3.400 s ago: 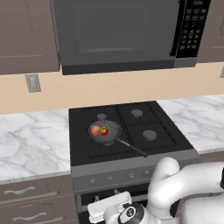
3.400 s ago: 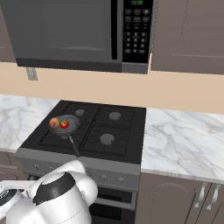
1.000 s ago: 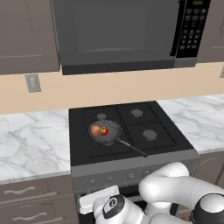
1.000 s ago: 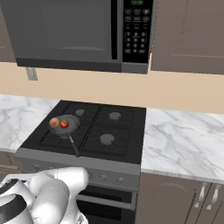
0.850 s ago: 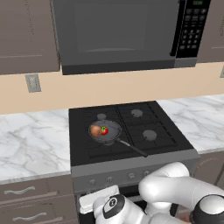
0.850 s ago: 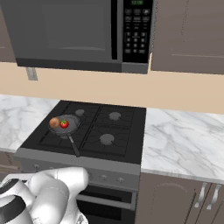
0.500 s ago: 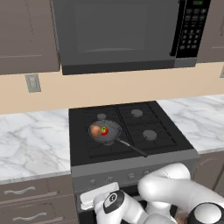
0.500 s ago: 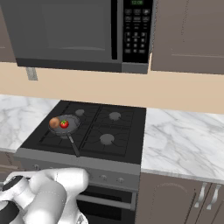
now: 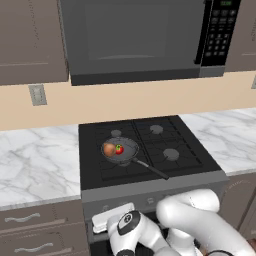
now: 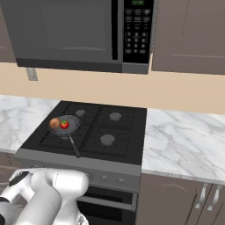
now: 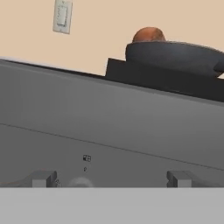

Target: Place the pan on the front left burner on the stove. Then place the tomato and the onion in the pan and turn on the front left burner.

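Observation:
The dark pan [image 9: 125,150] sits on the stove's [image 9: 190,150] front left burner, which it hides; its handle points toward the front right. Inside it lie the brown onion [image 9: 109,149] and the red tomato [image 9: 119,149], touching. From the right base view, the pan [image 10: 66,125] holds the onion [image 10: 54,123] and tomato [image 10: 64,125] too. My gripper [image 11: 111,179] is open, low, close in front of the grey front panel [image 11: 109,122], with a small pale knob [image 11: 80,182] between its fingertips [image 11: 43,178]. Above the panel's edge, the pan [image 11: 175,54] and the top of the onion [image 11: 148,34] show.
A dark microwave [image 9: 135,40] hangs above the stove. Marble counters [image 9: 35,160] flank it on both sides, with brown drawers [image 9: 30,230] below the left one. A wall outlet [image 9: 36,95] sits left of the stove. My arm [image 9: 190,220] curls in front of the oven door.
My hand has risen a little toward the stove's front panel. The pan, tomato and onion have not moved, and the gripper has stayed open.

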